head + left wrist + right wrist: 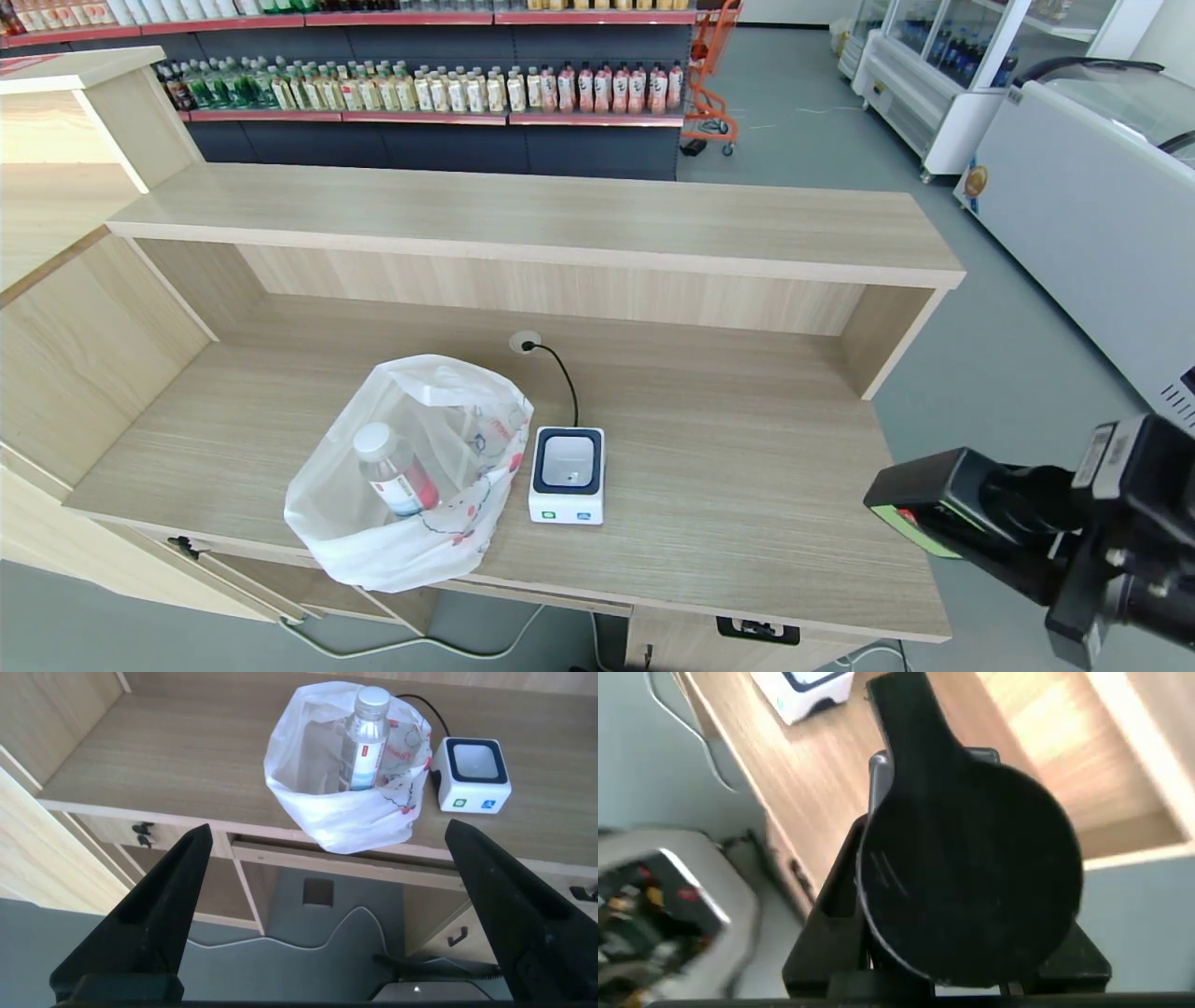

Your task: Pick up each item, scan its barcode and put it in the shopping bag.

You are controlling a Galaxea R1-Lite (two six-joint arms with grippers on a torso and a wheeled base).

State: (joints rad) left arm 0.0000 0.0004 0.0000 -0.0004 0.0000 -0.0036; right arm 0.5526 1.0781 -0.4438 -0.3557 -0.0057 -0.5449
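A white plastic shopping bag [411, 541] stands open near the counter's front edge, with a clear bottle [397, 471] with a red and white label inside. Right of the bag sits the white barcode scanner [567, 474]. My right gripper [910, 504] hovers off the counter's front right corner; a black block with a green edge shows at its tip. A black round shape [962, 868] covers most of the right wrist view, with the scanner [808, 689] beyond it. My left gripper [329, 833] is open and empty, in front of and above the counter, facing the bag [327, 812], bottle [364, 737] and scanner [475, 773].
The wooden counter [728, 467] has a raised ledge [523, 219] at the back and side walls. A black cable [565, 378] runs from the scanner to a hole. Drawers [308, 891] sit under the counter. Freezers [1083, 187] stand to the right.
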